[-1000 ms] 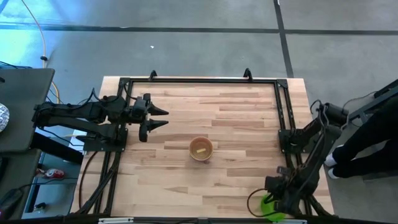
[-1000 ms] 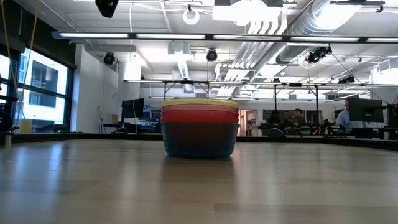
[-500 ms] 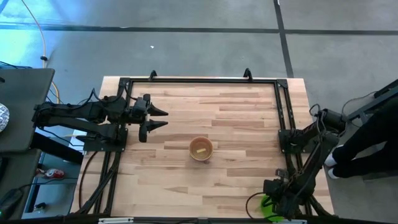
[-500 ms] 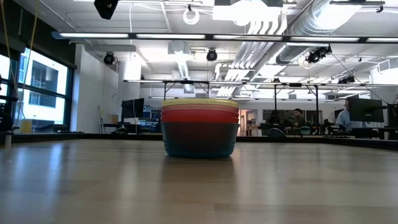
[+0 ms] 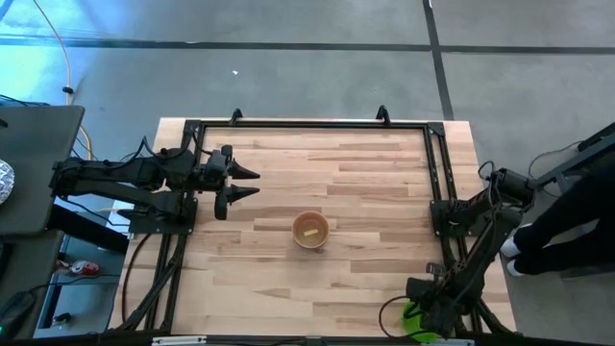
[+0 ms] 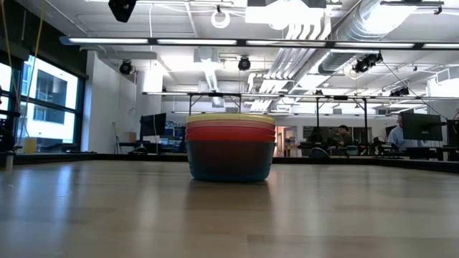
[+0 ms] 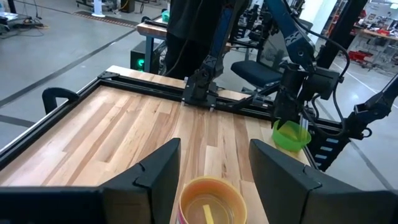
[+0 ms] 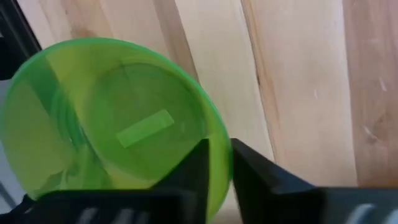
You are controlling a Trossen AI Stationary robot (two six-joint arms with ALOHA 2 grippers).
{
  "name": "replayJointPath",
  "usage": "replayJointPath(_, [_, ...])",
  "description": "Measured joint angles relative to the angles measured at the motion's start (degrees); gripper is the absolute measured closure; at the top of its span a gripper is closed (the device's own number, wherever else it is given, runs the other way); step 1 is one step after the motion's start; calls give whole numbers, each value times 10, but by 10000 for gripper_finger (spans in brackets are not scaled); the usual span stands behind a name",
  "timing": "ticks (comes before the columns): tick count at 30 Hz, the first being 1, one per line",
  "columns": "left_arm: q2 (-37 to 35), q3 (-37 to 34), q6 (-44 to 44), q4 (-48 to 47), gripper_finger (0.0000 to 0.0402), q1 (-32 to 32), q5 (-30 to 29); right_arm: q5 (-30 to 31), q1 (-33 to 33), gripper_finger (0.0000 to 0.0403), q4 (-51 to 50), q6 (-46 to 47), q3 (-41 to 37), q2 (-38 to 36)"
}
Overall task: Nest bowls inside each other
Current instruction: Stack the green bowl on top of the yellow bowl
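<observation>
I am closing the right claw on the green bowl's rim, the two fingers nearly closed with one inside the wall and one outside, at the near right corner of the bench (image 5: 384, 173). The stack of bowls (image 5: 310, 230) sits at mid-bench, yellow on top, well apart from it. To do this step well, I judge I should lift straight up so the thin rim does not slip, carry it level over the stack, centre it and lower before letting go. The right arm is folded low over that corner, wrist pitched down. The left claw (image 5: 244, 183) waits at the far left, fingers spread and empty, pointing toward the stack.
</observation>
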Motion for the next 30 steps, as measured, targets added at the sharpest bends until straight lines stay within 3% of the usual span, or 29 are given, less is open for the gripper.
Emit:
replayJointPath(4, [0, 0, 1, 0, 220, 0, 0, -11, -7, 395, 6, 0, 0, -5])
replayJointPath(12, [-1, 0, 6, -5, 220, 0, 11, -11, -44, 399, 13, 12, 0, -26])
replayJointPath(18, [-17, 0, 20, -67, 220, 0, 12, 8, -86, 402, 25, 16, 0, -52])
replayJointPath(30, [-101, 0, 75, -138, 220, 0, -2, 44, -184, 402, 38, 12, 20, -99])
